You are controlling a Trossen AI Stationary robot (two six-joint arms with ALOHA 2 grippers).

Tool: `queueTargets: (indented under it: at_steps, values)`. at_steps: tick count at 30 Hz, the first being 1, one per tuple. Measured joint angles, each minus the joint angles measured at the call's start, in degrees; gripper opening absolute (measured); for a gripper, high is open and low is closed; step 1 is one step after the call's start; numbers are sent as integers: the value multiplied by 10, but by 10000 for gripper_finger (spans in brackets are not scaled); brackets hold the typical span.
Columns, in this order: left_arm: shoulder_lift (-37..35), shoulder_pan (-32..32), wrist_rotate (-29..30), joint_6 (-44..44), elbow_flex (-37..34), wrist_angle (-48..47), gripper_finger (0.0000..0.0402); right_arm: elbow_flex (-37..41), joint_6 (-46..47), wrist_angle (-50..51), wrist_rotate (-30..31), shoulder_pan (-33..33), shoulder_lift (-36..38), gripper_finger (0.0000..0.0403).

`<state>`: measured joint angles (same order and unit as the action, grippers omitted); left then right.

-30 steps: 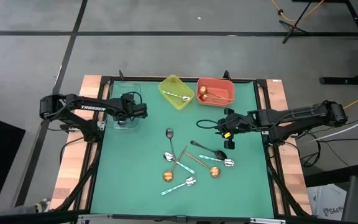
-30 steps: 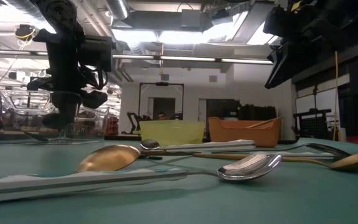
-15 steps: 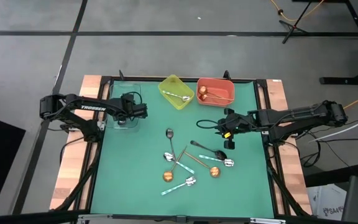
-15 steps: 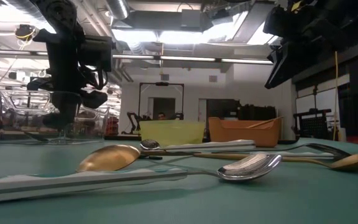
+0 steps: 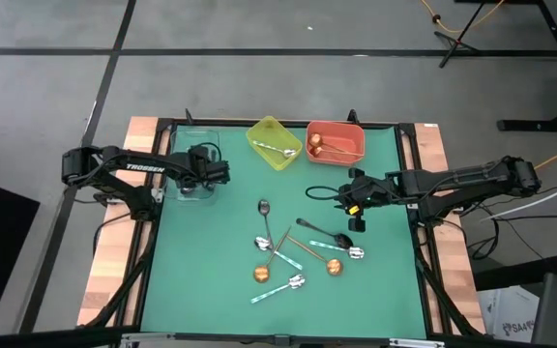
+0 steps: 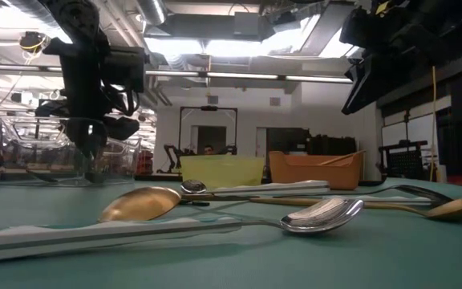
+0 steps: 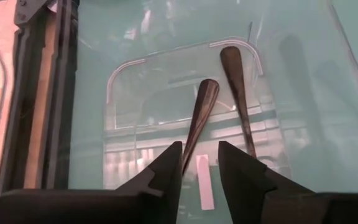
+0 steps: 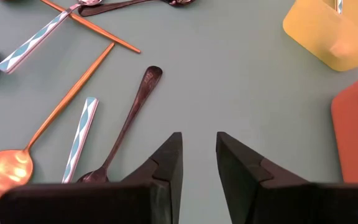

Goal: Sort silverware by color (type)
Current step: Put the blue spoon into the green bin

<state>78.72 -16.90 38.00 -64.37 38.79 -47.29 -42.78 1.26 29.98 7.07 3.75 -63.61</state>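
My left gripper [image 5: 204, 177] hangs open over a clear container [image 5: 195, 162] at the table's far left. Two black spoons [image 7: 201, 112] [image 7: 236, 93] lie on the container's bottom, and my fingers stand above and on either side of the nearer one [image 7: 188, 155]. My right gripper [image 5: 357, 207] hovers open above the mat, right of centre, with nothing between its fingers [image 8: 199, 155]. Below it lie a black spoon [image 8: 126, 124], a copper spoon [image 8: 42, 137] and a teal-handled spoon [image 8: 79, 137]. Several more spoons are scattered on the mat [image 5: 278, 256].
A yellow bin [image 5: 275, 142] holding a teal-handled spoon and an orange-red bin [image 5: 335, 141] holding copper spoons stand at the far edge. A black frame [image 5: 162, 124] rims the green mat. Bare mat lies between the clear container and the spoon pile.
My left gripper has opened over the clear container without moving. The black spoon it held has dropped onto the container's bottom beside the other black one.
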Motion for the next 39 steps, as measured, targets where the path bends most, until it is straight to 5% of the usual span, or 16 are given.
queueTargets:
  at_steps: [21, 39]
  values:
    - [0, 0, -1, 2, 1, 5, 101, 0, 0, 0, 0, 0, 0, 88]
    - [0, 1, 5, 123, 135, -2, 101, 0, 0, 0, -65, 0, 0, 88]
